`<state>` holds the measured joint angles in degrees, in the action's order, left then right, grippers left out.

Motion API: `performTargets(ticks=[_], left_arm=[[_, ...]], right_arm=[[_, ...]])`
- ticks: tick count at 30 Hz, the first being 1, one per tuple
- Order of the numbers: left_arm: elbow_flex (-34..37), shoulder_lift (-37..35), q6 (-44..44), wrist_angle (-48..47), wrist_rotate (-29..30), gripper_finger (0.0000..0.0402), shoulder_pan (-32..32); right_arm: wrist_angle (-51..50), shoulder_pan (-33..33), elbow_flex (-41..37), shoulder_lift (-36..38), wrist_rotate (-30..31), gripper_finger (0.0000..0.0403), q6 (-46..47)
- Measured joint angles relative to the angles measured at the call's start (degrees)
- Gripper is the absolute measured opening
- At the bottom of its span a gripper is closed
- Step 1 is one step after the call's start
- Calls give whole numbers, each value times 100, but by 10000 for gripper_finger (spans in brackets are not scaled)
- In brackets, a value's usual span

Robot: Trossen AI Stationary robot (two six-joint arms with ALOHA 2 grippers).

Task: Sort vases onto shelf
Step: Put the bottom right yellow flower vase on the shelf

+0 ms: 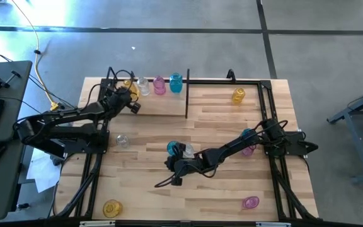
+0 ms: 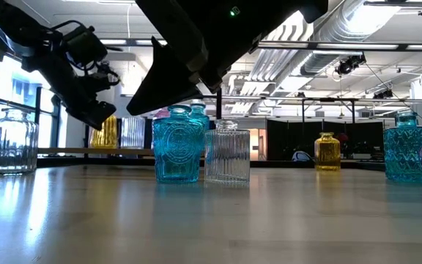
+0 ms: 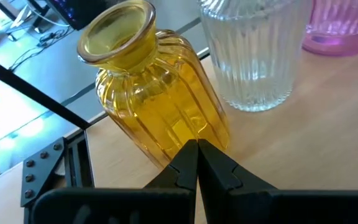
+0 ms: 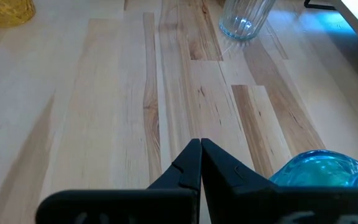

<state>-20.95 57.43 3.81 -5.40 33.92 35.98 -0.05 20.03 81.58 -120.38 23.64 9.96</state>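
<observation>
While four glass vases, one the ribbed yellow vase (image 3: 154,99), line the black rod shelf (image 1: 188,94), my left gripper (image 3: 196,163) and right gripper (image 4: 199,163) are clenched empty; eight vases remain scattered.

Pink vase (image 3: 344,28) and clear ribbed vase (image 3: 253,53) cut off at the left wrist view's edge; teal vase (image 4: 319,171) half out of the right wrist view; right arm (image 1: 232,150) covers part of a pink vase (image 1: 249,150).
</observation>
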Motion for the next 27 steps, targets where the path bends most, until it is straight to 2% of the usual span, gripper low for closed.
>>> performTargets(ticks=[6, 10, 14, 27], left_arm=[[0, -17, 41, 8, -95, 0, 2], [0, -48, 128, 26, -340, 0, -194], [-18, -48, 169, 31, -335, 0, -436], [-1559, 107, 30, -2562, -273, 0, -646]], right_arm=[[-14, 0, 0, 0, 0, 0, 2], [-14, 0, 0, 0, 0, 0, 1], [-14, 0, 0, 0, 0, 0, 0], [-12, 0, 0, 0, -1, 0, 0]])
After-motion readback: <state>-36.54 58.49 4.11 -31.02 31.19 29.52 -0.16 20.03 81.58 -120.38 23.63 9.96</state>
